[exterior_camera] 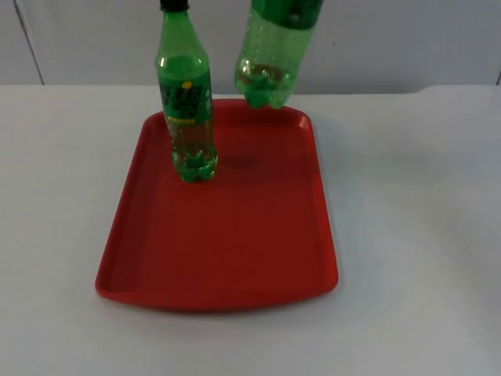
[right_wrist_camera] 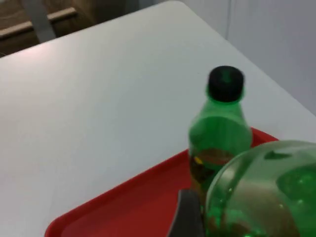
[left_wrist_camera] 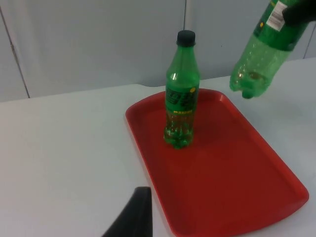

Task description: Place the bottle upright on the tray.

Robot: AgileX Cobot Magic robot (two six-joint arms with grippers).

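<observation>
A red tray point(exterior_camera: 235, 251) lies on the white table. A small green bottle point(exterior_camera: 186, 102) with a black cap and a yellow-green label stands upright on the tray's far left part. Another green bottle point(exterior_camera: 274, 47) hangs tilted in the air, base down, over the tray's far right edge. My right gripper point(left_wrist_camera: 297, 13) is shut on its upper part. From the right wrist, the held bottle's base point(right_wrist_camera: 266, 197) looms close, with the standing bottle point(right_wrist_camera: 219, 133) behind it. My left gripper point(left_wrist_camera: 131, 217) waits over the table, left of the tray point(left_wrist_camera: 237, 173).
A grey partition wall point(exterior_camera: 391, 39) rises just behind the tray's far edge. White table top point(exterior_camera: 423, 235) spreads right and left of the tray and in front of it.
</observation>
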